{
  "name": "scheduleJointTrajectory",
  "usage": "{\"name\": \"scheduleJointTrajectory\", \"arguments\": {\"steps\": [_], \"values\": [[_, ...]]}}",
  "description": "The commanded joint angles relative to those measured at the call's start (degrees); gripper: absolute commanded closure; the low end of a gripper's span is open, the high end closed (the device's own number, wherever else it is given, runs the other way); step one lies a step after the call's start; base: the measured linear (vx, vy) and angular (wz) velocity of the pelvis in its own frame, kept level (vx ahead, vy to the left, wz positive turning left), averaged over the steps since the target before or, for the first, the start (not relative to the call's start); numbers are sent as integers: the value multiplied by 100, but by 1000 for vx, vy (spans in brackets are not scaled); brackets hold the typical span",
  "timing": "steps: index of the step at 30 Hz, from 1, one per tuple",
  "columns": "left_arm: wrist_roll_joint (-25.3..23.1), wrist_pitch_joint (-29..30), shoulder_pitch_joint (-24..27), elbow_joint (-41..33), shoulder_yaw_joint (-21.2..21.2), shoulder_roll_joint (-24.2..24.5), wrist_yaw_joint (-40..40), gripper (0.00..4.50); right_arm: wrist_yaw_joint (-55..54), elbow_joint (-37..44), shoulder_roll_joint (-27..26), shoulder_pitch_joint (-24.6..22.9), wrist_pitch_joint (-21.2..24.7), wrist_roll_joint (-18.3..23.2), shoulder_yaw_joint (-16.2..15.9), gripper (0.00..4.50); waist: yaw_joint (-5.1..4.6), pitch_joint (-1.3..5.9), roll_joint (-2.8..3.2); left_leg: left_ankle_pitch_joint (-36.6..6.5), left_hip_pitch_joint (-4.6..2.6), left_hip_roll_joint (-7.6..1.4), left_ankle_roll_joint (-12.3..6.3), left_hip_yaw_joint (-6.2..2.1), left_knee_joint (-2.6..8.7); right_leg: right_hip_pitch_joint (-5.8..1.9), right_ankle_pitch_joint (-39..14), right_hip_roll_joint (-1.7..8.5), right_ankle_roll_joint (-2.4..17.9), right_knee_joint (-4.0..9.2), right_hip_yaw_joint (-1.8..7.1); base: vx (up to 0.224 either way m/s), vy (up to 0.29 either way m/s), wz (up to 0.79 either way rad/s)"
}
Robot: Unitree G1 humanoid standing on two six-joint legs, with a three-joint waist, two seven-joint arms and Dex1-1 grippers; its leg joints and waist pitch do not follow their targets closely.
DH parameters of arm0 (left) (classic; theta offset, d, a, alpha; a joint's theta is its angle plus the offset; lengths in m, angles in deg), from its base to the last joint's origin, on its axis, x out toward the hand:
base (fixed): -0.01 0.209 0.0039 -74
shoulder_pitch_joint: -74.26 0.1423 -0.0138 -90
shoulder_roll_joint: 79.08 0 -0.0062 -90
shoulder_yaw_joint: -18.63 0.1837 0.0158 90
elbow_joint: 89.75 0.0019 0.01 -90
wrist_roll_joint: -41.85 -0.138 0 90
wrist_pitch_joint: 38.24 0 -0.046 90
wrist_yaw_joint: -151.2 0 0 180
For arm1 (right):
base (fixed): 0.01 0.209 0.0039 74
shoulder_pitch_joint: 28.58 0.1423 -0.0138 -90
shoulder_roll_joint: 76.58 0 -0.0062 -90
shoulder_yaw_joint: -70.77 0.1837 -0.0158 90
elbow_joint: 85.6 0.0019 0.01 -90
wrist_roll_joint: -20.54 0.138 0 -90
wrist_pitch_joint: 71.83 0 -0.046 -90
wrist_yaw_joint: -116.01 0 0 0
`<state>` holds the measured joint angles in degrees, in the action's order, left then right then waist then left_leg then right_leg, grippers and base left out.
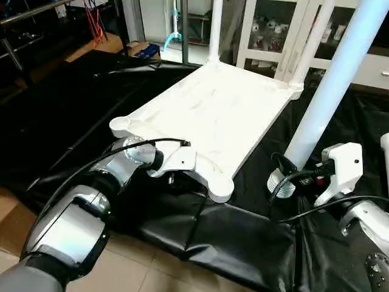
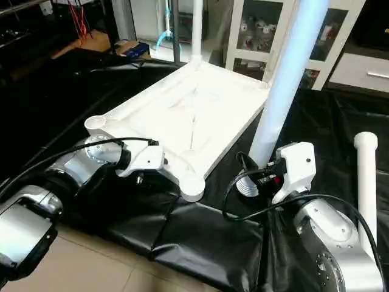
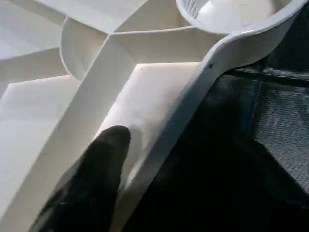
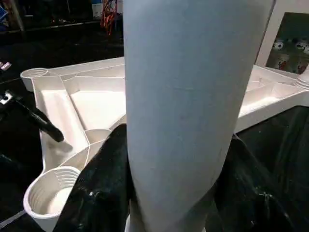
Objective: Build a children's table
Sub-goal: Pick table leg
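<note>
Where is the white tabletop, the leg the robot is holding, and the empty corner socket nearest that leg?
tabletop (image 1: 213,112): left eye view, on its ribbed underside.
held leg (image 1: 331,91): left eye view, midway up the tube.
near corner socket (image 4: 48,193): right wrist view, on the ribbed inside of the round cup.

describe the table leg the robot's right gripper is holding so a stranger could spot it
The white tabletop lies underside-up on black sheeting. Beside its near right corner, the right gripper grips one tall white leg. Unlike the legs in the far sockets, its ribbed end stands outside the tabletop.
</note>
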<state>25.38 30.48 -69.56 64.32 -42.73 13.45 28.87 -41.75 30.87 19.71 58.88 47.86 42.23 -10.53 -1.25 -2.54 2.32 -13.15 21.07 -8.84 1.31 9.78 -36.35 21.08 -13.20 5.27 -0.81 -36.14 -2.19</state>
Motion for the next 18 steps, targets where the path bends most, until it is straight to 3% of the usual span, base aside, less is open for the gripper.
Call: {"name": "scheduleJointTrajectory", "arguments": {"steps": [1,4,5,7,8,10,14,17,18], "values": [[-184,75,-120,79,131,-17,-210,159,1,76,35,94,43,-22,63,267,-6,357,-19,-460,-70,-408,-507,-160,464,-267,732,354,1922,365,235,0,0,0],[-244,74,-119,142,139,-56,-209,172,1,56,26,114,30,-43,20,267,-2,357,-25,-397,-60,-403,-534,-158,459,-275,789,362,1928,367,240,0,0,0],[-289,53,-93,131,174,-55,-191,180,7,44,19,125,25,-47,-1,267,14,362,-75,-353,-53,-402,-565,-154,455,-281,771,372,1927,358,242,0,0,0],[-351,18,-61,150,199,-73,-173,204,17,19,10,146,13,-67,-44,267,16,346,-80,-355,-56,-408,-609,-154,461,-264,657,368,1905,370,235,0,0,0],[-424,-12,-43,171,233,-76,-153,204,16,-3,14,167,6,-68,-76,267,11,343,-127,-376,-50,-410,-620,-150,465,-263,608,366,1897,379,235,0,0,0],[-505,-69,-12,168,294,-56,-111,214,22,-26,25,183,-5,-56,-94,267,18,342,-97,-363,-54,-410,-623,-153,465,-257,543,370,1881,378,236,0,0,0],[-589,-164,83,172,394,-28,-1,247,48,-92,46,227,-29,-59,-128,267,15,340,-111,-336,-43,-406,-636,-154,466,-259,513,374,1860,376,235,0,0,0],[-616,39,118,170,375,-39,-29,267,71,-126,56,267,-31,-53,-132,267,24,333,-122,-319,-53,-413,-651,-147,469,-241,489,377,1860,376,236,0,0,0],[-627,391,147,143,338,-52,-25,278,85,-140,61,285,-36,-59,-151,267,20,330,-131,-343,-54,-415,-648,-144,471,-237,454,375,1857,381,236,0,0,0]]}}
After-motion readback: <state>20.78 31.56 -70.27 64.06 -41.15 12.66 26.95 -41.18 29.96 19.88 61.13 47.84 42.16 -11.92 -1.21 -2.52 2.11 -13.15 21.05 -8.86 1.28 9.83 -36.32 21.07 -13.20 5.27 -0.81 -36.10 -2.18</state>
